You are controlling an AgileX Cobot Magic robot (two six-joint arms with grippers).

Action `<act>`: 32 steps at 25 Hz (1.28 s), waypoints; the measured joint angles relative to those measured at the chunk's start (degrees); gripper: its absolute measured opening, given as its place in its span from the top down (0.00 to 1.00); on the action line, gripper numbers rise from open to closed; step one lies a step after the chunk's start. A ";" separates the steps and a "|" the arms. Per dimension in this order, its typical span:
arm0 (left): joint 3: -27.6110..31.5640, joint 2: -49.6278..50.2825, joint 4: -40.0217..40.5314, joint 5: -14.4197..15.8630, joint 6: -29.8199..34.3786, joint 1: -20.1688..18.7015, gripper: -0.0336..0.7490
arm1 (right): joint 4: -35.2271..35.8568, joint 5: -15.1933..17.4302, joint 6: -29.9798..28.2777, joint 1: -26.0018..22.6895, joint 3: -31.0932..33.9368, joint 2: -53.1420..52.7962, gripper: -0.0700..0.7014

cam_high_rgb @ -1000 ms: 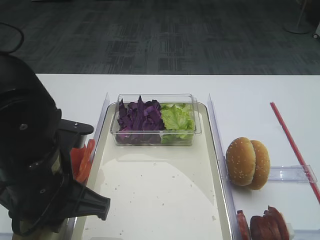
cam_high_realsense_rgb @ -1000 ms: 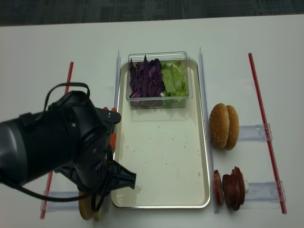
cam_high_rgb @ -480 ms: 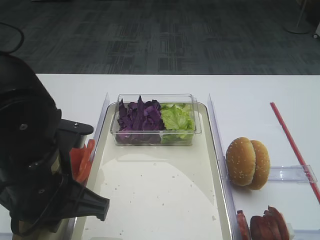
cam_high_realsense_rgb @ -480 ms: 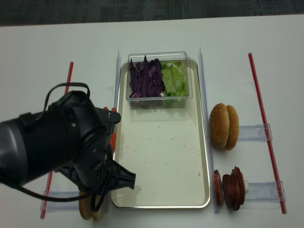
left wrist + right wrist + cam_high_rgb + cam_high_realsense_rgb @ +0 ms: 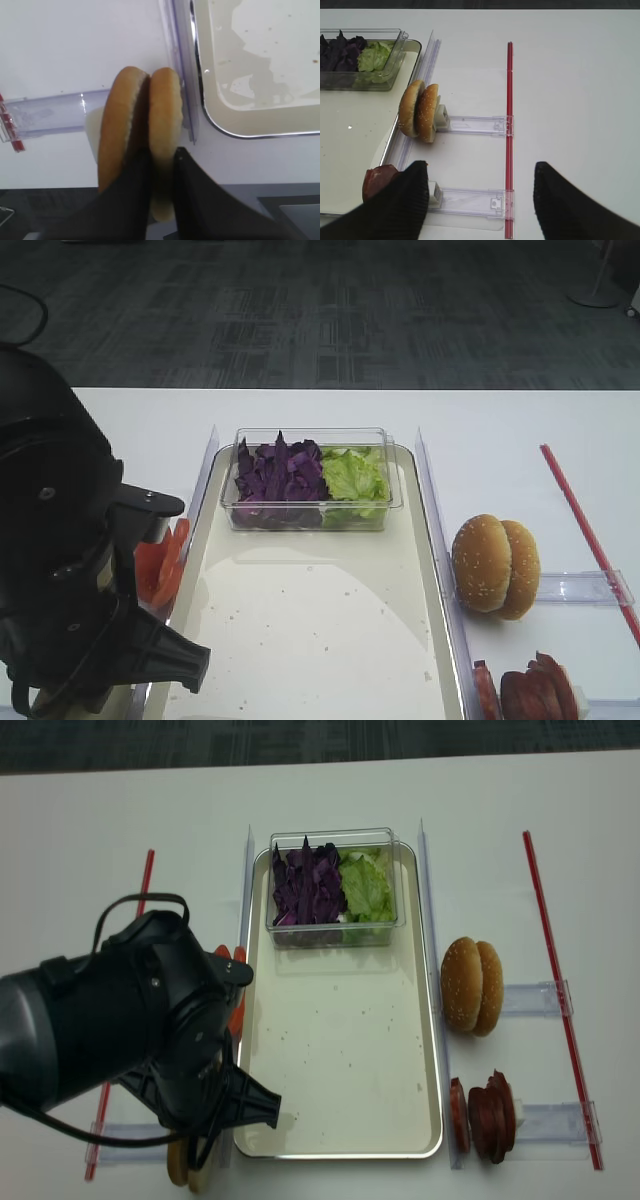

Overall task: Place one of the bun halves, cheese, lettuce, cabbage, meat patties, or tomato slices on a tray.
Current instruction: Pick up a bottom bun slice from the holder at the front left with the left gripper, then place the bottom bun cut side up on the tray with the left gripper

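Left wrist view: two bun halves (image 5: 142, 135) stand on edge, side by side, in a clear holder (image 5: 55, 112) on the white desk (image 5: 75, 45). Their flat faces touch; each disc's long axis runs 12 to 6 o'clock in this view. The tan crust rims face the camera. They sit just left of the tray (image 5: 250, 134), near its rounded corner.

Left pincer (image 5: 159, 172): narrow, clamped on the right-hand bun half, one dark finger (image 5: 135, 190) pushed into the seam between the halves, the other on the outer side toward the tray.

Overhead view: the left arm (image 5: 120, 1030) covers the lower-left of the scene; the bun halves (image 5: 190, 1165) peek out at 6 o'clock beneath it. Tomato slices (image 5: 235, 995) show at its 3 o'clock edge, beside the tray rim (image 5: 340, 1154).

Tray long axis runs 12 to 6. At its 12 o'clock end sits a clear tub (image 5: 335, 890) with purple cabbage (image 5: 308, 885) left and lettuce (image 5: 365, 888) right.

Right pincer (image 5: 480, 200): fingers spread wide, holding nothing, above the desk. Sesame bun tops (image 5: 419, 111) on edge at its 11 o'clock; meat patties (image 5: 377, 180) at 9.
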 joint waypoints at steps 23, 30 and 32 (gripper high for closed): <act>-8.92 -2.90 -2.51 1.56 6.97 0.13 0.83 | -0.03 0.00 0.00 0.00 0.00 0.00 0.29; -9.19 -6.05 -9.94 -2.10 14.84 6.20 0.83 | -0.13 0.00 0.00 0.00 0.00 0.00 0.29; -9.19 -6.21 -11.83 -3.12 16.84 7.26 0.83 | -0.12 0.00 0.00 0.00 0.00 0.00 0.29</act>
